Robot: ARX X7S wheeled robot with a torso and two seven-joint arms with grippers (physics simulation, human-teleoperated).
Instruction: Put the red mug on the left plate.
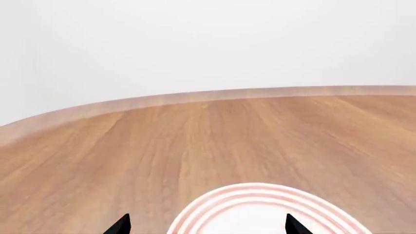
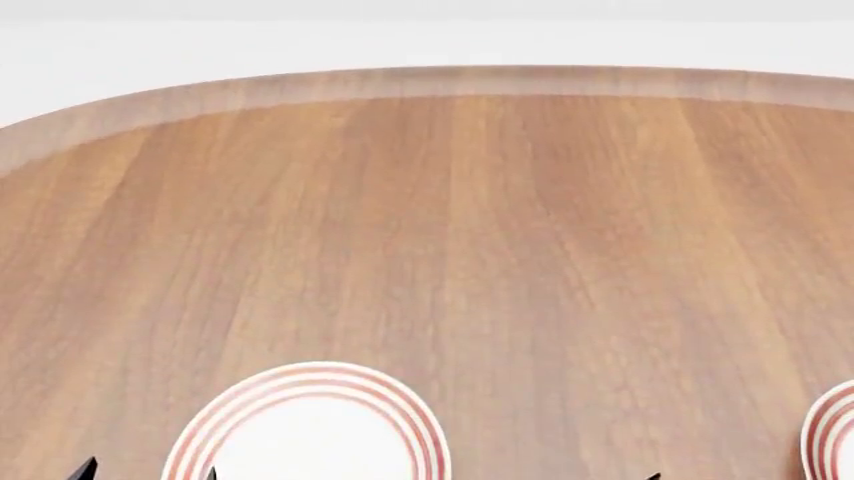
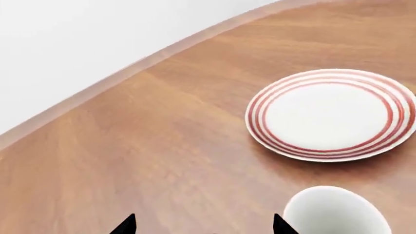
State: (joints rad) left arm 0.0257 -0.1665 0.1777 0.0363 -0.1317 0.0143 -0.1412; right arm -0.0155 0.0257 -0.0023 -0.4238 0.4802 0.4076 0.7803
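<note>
The red mug is out of view in all three frames. The left plate (image 2: 307, 425), white with thin red rings, lies at the near left of the wooden table; the left wrist view shows its far rim (image 1: 263, 192). My left gripper (image 1: 208, 226) is open, its two dark fingertips (image 1: 120, 225) spread wide with part of the plate's rim between them and nothing held. In the head view that gripper (image 2: 147, 472) shows only as tips at the lower edge. My right gripper (image 3: 203, 226) is open over bare wood.
A second ringed plate (image 2: 834, 435) is cut off at the head view's right edge. The right wrist view shows a ringed plate (image 3: 331, 114) and a plain white mug (image 3: 338, 212) beside the gripper's fingertip. The table's curved far edge (image 2: 427, 80) meets a white background.
</note>
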